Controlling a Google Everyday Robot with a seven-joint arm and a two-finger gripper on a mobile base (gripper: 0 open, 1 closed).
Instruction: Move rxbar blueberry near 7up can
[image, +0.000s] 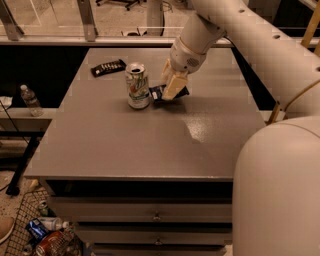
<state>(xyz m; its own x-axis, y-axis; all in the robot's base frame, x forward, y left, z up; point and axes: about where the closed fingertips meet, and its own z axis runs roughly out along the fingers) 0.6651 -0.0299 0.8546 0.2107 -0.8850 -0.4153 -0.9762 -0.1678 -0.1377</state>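
Note:
The 7up can (137, 86) stands upright on the grey table (150, 145), left of centre towards the back. The rxbar blueberry (157, 93), a dark navy wrapper, lies just right of the can, close to it, low at the table surface. My gripper (170, 90) reaches down from the upper right and is opening around the bar, whose ends stick out on both sides of the cream fingers (173, 84). The middle of the bar is hidden behind them.
A black bar wrapper with white marks (108, 67) lies at the back left of the table. My arm's large white body (280, 190) fills the right foreground. A water bottle (31, 100) stands on a ledge to the left. Drawers and floor clutter sit below the front edge.

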